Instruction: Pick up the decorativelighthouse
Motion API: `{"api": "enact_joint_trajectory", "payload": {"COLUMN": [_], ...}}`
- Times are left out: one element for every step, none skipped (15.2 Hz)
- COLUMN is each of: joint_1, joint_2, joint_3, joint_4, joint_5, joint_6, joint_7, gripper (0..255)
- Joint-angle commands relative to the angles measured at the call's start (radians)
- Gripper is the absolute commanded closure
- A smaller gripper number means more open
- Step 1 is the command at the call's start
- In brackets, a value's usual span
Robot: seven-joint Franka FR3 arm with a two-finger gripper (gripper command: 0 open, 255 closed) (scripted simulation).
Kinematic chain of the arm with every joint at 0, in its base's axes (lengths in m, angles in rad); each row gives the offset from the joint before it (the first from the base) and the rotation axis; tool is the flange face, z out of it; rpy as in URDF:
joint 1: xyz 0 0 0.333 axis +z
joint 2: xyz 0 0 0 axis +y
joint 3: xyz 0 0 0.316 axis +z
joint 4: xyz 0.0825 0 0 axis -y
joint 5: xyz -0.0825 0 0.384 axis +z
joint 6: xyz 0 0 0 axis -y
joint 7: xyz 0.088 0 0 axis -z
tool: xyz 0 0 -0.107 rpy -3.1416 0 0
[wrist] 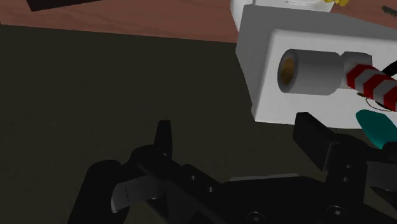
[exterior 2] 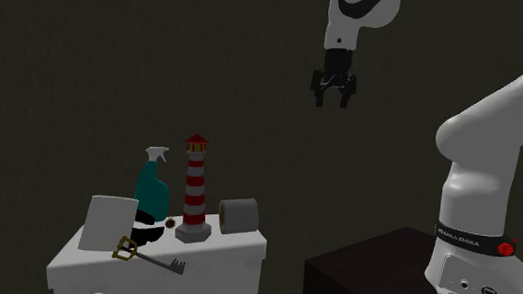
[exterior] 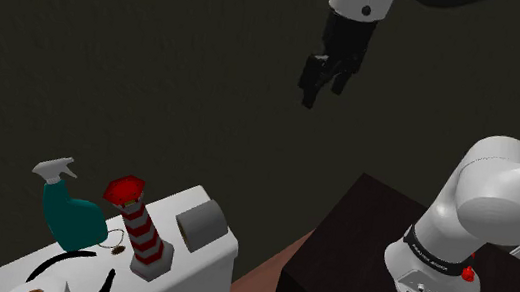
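The lighthouse (exterior: pixel 138 229) is a red-and-white striped tower with a red top and a grey base; it stands upright on a white cabinet (exterior: pixel 202 264). It also stands on the white cabinet (exterior 2: pixel 217 259) as the lighthouse (exterior 2: pixel 194 188) in the second exterior view, and its striped shaft (wrist: pixel 374 83) shows past the fingers in the wrist view. My gripper (exterior: pixel 322 77) hangs high in the air, well above and to the shoulder view's right of it. The same gripper (exterior 2: pixel 334 88) is open, its fingers (wrist: pixel 313 137) apart and holding nothing.
A teal spray bottle (exterior: pixel 68 207) and a grey paper roll (exterior: pixel 201 223) flank the lighthouse. A key (exterior 2: pixel 143 256) and a white paper roll are on the cabinet. My dark stand (exterior: pixel 356 257) is at the lower right.
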Motion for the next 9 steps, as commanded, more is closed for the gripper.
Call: {"api": "enact_joint_trajectory", "payload": {"joint_1": [0.003, 0.005, 0.006, 0.005, 0.004, 0.000, -0.004, -0.010, -0.018], "joint_2": [0.031, 0.045, 0.061, 0.078, 0.098, 0.118, 0.140, 0.163, 0.188], "joint_3": [0.055, 0.084, 0.113, 0.143, 0.172, 0.203, 0.234, 0.266, 0.298], "joint_4": [-0.002, 0.002, 0.007, 0.013, 0.021, 0.031, 0.042, 0.055, 0.069], "joint_5": [0.014, 0.019, 0.023, 0.026, 0.027, 0.026, 0.023, 0.018, 0.011], "joint_6": [0.055, 0.077, 0.098, 0.120, 0.141, 0.162, 0.182, 0.202, 0.221], "joint_7": [0.059, 0.089, 0.120, 0.152, 0.183, 0.216, 0.248, 0.282, 0.316], "gripper": [0, 0, 0, 0, 0, 0, 0, 0, 0]}}
